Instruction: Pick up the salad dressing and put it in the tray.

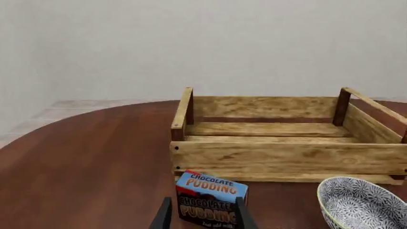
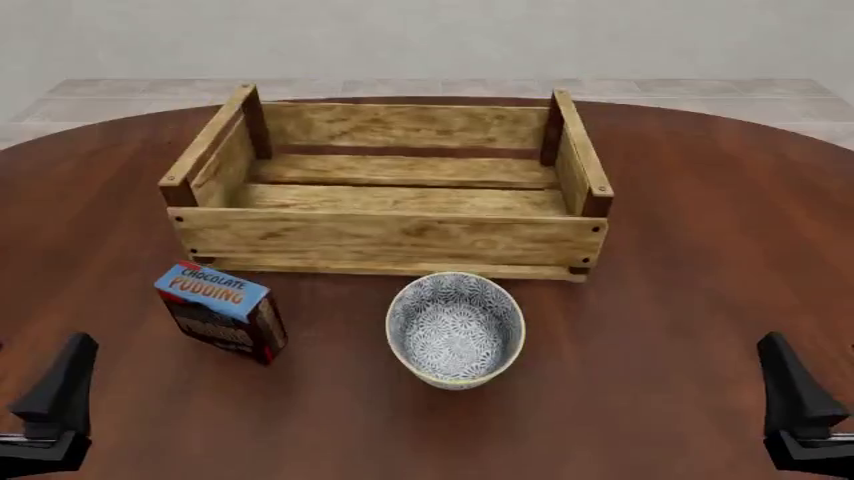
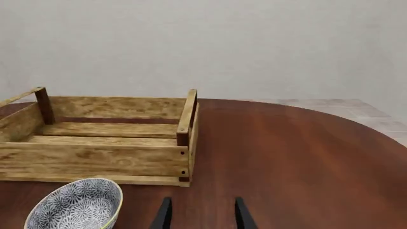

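Round dark-wood table (image 2: 694, 250), bearing all objects. Tray (image 2: 387, 240): slatted light-wood crate with four darker corner posts, standing at the far middle of the table; its floor, as shown in the front view and both wrist views, holds nothing. Patterned bowl (image 2: 455, 328): blue-and-white, upright, just in front of the tray's near wall and apart from it. Chocolate pudding box (image 2: 220, 311): blue-topped, tilted, to the left of the bowl and near the tray's front left corner, touching neither. Left gripper (image 1: 202, 214): low at the near left edge of the table, fingers spread with nothing between them, the pudding box lying just ahead of its tips. Right gripper (image 3: 202, 213): low at the near right edge, fingers likewise spread and holding nothing, over bare table. Salad dressing: not visible in any of the three views; its position cannot be told, and no part of it shows behind the box, bowl or tray. Step in hand, as judged: before the pick, with both arms at rest positions. The next move calls for locating the bottle first, then bringing the nearer arm's spread fingers around its slim body
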`<state>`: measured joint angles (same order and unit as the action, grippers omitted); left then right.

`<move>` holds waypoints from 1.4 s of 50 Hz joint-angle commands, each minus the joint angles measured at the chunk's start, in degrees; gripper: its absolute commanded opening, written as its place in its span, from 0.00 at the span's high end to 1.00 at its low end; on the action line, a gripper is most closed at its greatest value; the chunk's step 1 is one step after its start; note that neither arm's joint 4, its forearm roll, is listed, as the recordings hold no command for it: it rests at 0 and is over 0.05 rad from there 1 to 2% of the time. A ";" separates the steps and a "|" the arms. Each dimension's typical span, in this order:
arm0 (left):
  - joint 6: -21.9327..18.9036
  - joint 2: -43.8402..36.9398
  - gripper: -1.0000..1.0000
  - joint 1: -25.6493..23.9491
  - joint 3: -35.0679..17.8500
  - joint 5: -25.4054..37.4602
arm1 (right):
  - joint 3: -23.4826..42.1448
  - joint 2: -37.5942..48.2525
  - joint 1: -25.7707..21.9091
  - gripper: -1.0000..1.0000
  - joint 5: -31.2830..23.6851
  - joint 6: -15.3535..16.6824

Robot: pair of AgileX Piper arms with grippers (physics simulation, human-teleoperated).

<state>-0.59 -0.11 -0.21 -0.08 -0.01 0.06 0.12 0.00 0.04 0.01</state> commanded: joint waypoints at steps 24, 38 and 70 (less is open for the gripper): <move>-5.83 -1.06 0.00 0.46 -14.15 18.92 | 0.17 0.00 -0.03 0.00 -0.18 0.04; -6.34 -1.74 0.00 2.07 -31.49 42.63 | 0.21 0.04 -0.04 0.00 -0.17 0.04; -18.36 -11.62 0.00 21.34 -45.60 69.78 | 0.23 0.05 -0.05 0.00 -0.20 0.04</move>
<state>-10.60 -10.27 11.63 -47.44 65.19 0.29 0.16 -0.04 -0.15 0.05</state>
